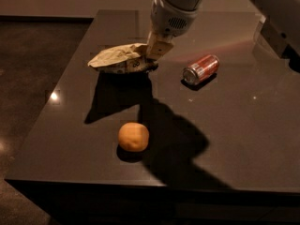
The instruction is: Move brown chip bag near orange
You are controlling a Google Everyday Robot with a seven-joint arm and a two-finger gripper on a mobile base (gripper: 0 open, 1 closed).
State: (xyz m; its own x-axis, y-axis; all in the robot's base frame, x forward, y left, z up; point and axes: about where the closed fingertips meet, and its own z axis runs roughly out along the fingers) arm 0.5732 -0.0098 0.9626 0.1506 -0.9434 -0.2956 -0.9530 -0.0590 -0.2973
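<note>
The brown chip bag (120, 58) is held in the air above the dark table (243, 139), its shadow falling on the tabletop below it. My gripper (154, 50) is shut on the bag's right end and hangs from the arm that comes in from the top. The orange (133, 136) sits on the table near the front edge, below the bag and apart from it.
A red soda can (201, 69) lies on its side to the right of the gripper. The table's left and front edges drop to a dark floor. The arm's upper part crosses the top right corner.
</note>
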